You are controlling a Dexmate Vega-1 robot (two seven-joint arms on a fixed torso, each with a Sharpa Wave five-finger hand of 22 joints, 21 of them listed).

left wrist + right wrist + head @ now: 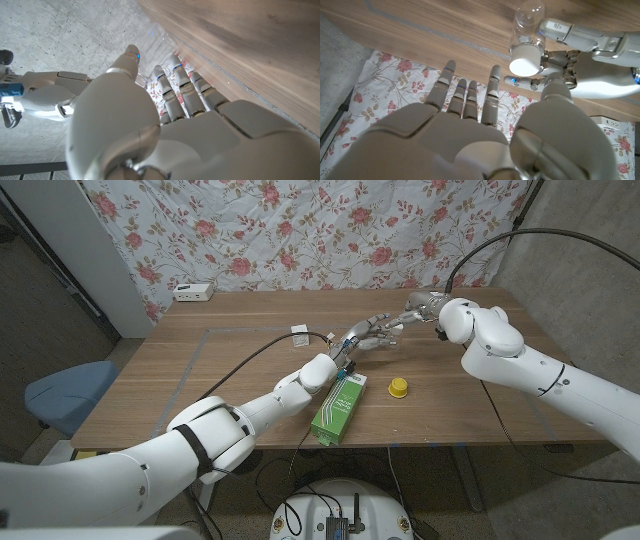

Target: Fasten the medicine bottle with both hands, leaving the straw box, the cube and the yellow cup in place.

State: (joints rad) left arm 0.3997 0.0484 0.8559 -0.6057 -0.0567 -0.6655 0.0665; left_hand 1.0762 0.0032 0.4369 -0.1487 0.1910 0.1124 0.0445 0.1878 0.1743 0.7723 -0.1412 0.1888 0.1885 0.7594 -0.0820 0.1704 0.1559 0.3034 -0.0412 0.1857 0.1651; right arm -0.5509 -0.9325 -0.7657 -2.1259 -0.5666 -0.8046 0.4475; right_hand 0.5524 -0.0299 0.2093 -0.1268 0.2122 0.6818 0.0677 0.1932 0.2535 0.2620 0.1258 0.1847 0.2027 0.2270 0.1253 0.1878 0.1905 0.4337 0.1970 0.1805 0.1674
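Note:
A clear medicine bottle (528,22) with a white cap (525,60) is gripped by my left hand (580,65) over the middle of the table. In the head view my left hand (362,340) reaches toward the far right, and its fingers hide most of the bottle. My right hand (412,308) hangs just beyond it, close to the cap end. Its fingers (465,100) are spread and hold nothing. The left wrist view shows my left hand (165,125) with the clear bottle (159,47) past its fingertips.
A green straw box (337,408) lies under my left forearm near the front edge. A yellow cup (398,387) sits just right of it. A small pale cube (299,332) rests left of the hands. A white power strip (192,292) lies at the back left corner.

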